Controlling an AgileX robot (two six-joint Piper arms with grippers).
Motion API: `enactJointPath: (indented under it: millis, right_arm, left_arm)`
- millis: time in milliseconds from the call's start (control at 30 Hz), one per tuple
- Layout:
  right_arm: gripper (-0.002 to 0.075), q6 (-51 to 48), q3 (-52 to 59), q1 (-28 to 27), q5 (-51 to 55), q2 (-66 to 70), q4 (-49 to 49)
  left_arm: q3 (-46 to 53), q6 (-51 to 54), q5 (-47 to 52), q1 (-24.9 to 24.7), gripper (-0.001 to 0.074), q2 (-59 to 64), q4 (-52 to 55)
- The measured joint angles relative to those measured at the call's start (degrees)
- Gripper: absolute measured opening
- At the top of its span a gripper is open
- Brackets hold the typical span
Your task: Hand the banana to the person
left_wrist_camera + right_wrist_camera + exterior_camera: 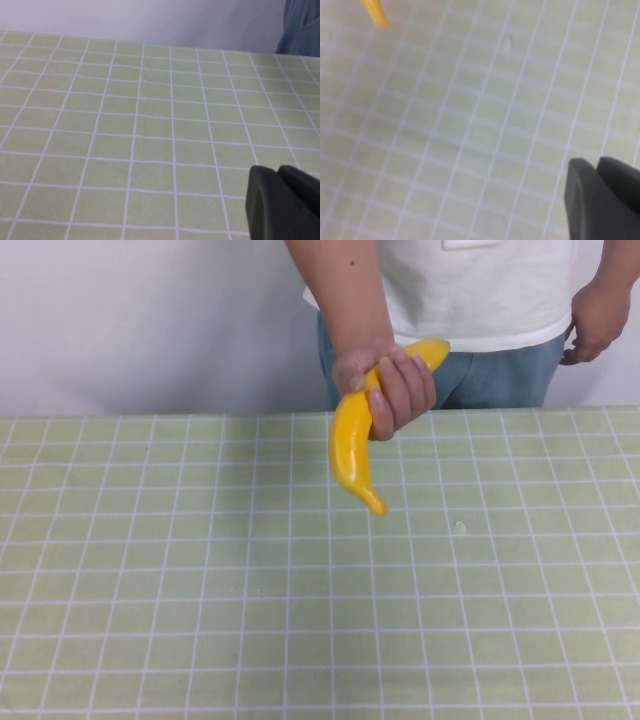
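From the raised camera, I saw neither arm on the table [200,620]; the checked green cloth lay bare from the near edge to the far one, with only a small pale speck [460,527] right of centre. The person [470,300] stood behind the far edge in a white shirt and jeans, one hand [390,390] wrapped round the banana [352,455]. The fruit hung above the far middle of the table, glossy yellow, curved, its lower tip pointing down and its upper tip poking out past the knuckles. The person's other hand [597,320] rested at the hip.

In the left wrist view, the left gripper [285,205] appeared only as a dark corner over the cloth; I could not tell whether its claw was apart or together. Beyond it lay open grid up to the far edge, and a patch of blue jeans [302,30].

In the right wrist view, the right gripper [602,197] showed likewise as a dark block, state unreadable. The banana's tip [375,12] sat well apart from it, with the speck [507,45] in between.
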Motion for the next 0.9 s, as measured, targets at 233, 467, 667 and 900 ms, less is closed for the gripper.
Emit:
enactJointPath:
  millis: [233,467,667,900]
  right_arm:
    - [-0.0008,0.0,8.6,0.0,5.1,-1.7,-2.4]
    - [-0.0008,-0.1,8.6,0.0,0.9,-2.9,-16.5]
    - [-0.0008,-0.2,14.8,-2.9,-11.3,-10.8,-14.2]
    - [-0.0008,-0.2,36.9,-15.1,-41.3,-26.4,-10.3]
  left_arm:
    - [0.0,0.0,0.0,0.0,0.0001,0.0,0.0]
    - [0.0,0.0,0.0,0.0,0.0001,0.0,0.0]
    - [0.0,0.0,0.0,0.0,0.0001,0.0,0.0]
    - [0.0,0.0,0.0,0.0,0.0001,0.0,0.0]
